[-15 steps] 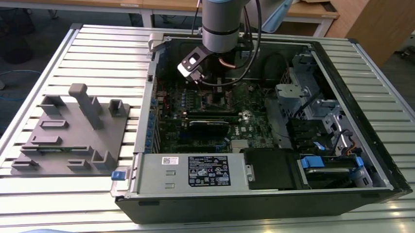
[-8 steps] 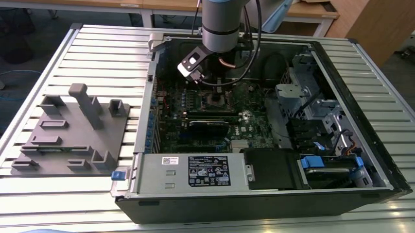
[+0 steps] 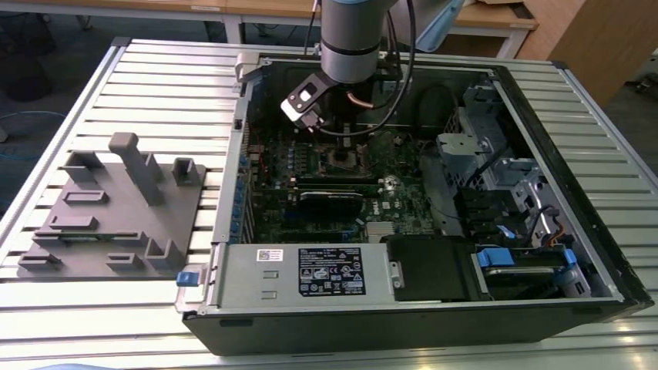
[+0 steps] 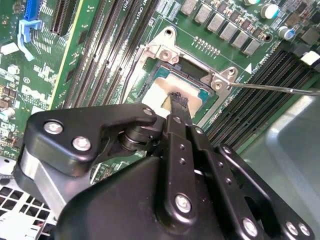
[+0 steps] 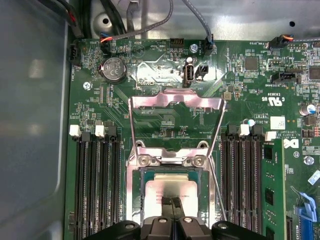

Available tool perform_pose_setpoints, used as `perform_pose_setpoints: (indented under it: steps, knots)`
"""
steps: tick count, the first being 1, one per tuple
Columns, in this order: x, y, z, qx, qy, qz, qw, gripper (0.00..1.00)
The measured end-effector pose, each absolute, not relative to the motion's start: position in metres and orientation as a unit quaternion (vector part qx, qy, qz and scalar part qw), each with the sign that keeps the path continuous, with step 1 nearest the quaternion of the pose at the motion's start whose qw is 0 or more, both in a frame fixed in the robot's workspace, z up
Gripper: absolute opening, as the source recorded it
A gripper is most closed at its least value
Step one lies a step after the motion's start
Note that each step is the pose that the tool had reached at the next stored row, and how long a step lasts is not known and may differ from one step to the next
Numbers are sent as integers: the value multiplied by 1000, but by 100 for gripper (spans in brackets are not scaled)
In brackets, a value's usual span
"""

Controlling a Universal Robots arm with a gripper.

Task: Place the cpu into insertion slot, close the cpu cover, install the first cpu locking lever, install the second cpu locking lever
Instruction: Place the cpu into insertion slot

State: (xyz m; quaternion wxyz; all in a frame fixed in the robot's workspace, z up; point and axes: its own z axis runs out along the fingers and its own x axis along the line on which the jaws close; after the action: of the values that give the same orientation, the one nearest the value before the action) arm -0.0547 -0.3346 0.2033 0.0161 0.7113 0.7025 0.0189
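Already the cpu (image 5: 172, 186) lay seated in the insertion slot (image 5: 133, 197), directly beneath the gripper (image 5: 172, 202). Its fingers were pressed together with nothing between them, tips at or just above the chip's metal top. Beyond the tips the cpu cover (image 5: 175, 99) stood swung open, and a thin wire lever (image 4: 280, 89) stuck out beside the slot.

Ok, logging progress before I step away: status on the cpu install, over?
Gripper shut, tips over the cpu. It lies in the insertion slot. The cpu cover open, tilted back; locking lever loose beside it.
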Motion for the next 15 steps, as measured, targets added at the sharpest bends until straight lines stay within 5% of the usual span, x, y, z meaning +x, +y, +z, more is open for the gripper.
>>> perform_pose_setpoints:
  steps: [15]
  knots:
    - [-54, -335, 199, 714, 699, 18, 16, 10]
